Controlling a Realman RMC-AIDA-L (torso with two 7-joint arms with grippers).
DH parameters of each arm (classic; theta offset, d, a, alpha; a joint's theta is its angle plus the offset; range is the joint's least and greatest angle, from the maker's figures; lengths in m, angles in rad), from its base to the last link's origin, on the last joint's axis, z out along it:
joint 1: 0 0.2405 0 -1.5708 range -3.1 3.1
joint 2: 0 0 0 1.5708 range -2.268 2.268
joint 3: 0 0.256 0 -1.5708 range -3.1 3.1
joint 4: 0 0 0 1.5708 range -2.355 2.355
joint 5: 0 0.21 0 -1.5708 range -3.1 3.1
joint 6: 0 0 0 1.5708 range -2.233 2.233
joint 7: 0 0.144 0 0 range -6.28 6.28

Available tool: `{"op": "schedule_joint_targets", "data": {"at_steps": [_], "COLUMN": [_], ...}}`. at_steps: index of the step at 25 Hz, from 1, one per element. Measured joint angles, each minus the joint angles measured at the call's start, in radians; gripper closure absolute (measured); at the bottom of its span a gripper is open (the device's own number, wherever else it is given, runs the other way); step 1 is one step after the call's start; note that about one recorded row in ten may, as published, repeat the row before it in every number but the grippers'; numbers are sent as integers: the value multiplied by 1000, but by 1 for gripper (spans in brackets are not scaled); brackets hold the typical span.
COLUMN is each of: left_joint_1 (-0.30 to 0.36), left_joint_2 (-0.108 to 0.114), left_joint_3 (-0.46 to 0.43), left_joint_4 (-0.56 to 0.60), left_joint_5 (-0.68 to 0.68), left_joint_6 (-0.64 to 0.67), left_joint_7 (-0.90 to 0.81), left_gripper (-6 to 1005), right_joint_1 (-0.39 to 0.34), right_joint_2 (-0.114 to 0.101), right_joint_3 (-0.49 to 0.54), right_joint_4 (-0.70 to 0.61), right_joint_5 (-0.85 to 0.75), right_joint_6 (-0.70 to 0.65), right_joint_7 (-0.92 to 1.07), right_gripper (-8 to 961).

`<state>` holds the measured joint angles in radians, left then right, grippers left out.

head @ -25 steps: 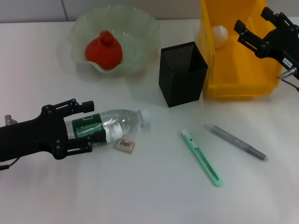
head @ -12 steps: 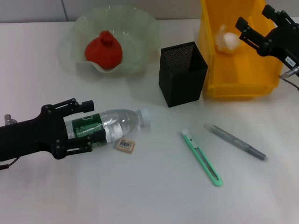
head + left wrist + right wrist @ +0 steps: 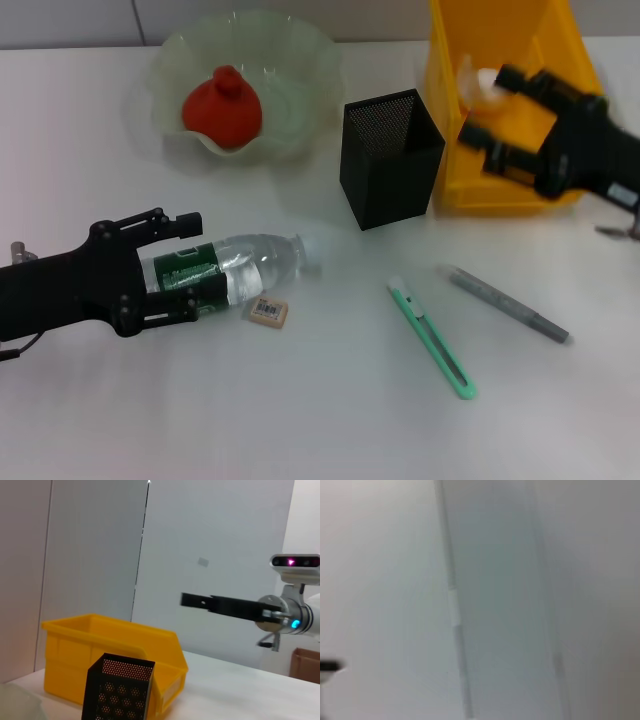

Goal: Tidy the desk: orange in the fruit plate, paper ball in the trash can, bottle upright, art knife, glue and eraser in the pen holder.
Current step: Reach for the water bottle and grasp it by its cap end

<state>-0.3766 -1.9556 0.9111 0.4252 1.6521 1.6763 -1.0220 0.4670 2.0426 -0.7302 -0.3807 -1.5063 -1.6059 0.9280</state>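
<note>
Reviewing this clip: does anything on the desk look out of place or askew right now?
The bottle lies on its side, with the left gripper around its labelled end. The eraser, green art knife and grey glue pen lie loose on the desk, outside the pen holder. The right gripper is over the yellow bin.
</note>
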Motion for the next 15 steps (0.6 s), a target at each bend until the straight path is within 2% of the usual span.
{"op": "schedule_joint_targets", "data": {"at_steps": [3, 8, 15], "left_joint_1": [-2, -7, -9], "left_joint_2": [0, 0, 1], "left_joint_3": [0, -3, -11], "left_joint_4": [0, 0, 0], "left_joint_5": [0, 0, 0], "left_joint_6": [2, 2, 7], "left_joint_7": [-4, -4, -4], "left_gripper": [210, 211, 211], "right_joint_1": [2, 25, 28], "right_joint_2": [-14, -22, -17], "right_joint_3": [0, 0, 8], "right_joint_4": [-33, -68, -71], "right_joint_5": [-110, -268, -300], "right_joint_6": [-69, -136, -133], "right_joint_7": [33, 68, 76], "right_gripper": [121, 121, 122]}}
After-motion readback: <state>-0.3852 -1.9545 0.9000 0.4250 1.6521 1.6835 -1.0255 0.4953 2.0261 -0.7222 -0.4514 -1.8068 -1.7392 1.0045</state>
